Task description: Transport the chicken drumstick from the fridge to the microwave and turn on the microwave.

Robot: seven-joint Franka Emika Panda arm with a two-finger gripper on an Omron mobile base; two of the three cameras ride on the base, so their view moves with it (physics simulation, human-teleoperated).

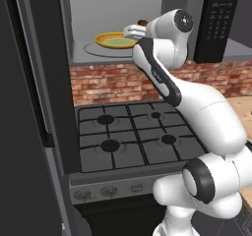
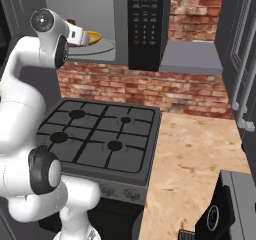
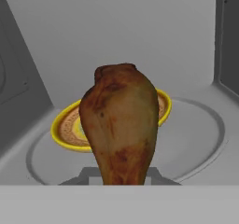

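One drumstick (image 3: 120, 125) is clamped between the jaws of the gripper (image 3: 120, 181), narrow end down at the fingers, thick end standing up and away from them. It blocks the middle of the hand view, but the finger tips themselves show on either side of the meat.

Just beyond the jaws lies the yellow plate (image 3: 63, 129), sitting on the round turntable (image 3: 196, 134) inside the open microwave (image 1: 83, 14) cavity. Plate sits directly behind the drumstick, not touching it.

Judgement: transport leg nearly done; the grip is held firm because the drumstick is not yet over the plate centre. Release should wait until it hangs above the plate.

Arm (image 1: 162, 77) reaches up over the stove (image 1: 133, 136). Button panel (image 2: 145, 21) lies off to the side of the jaws, untouched; door is open.
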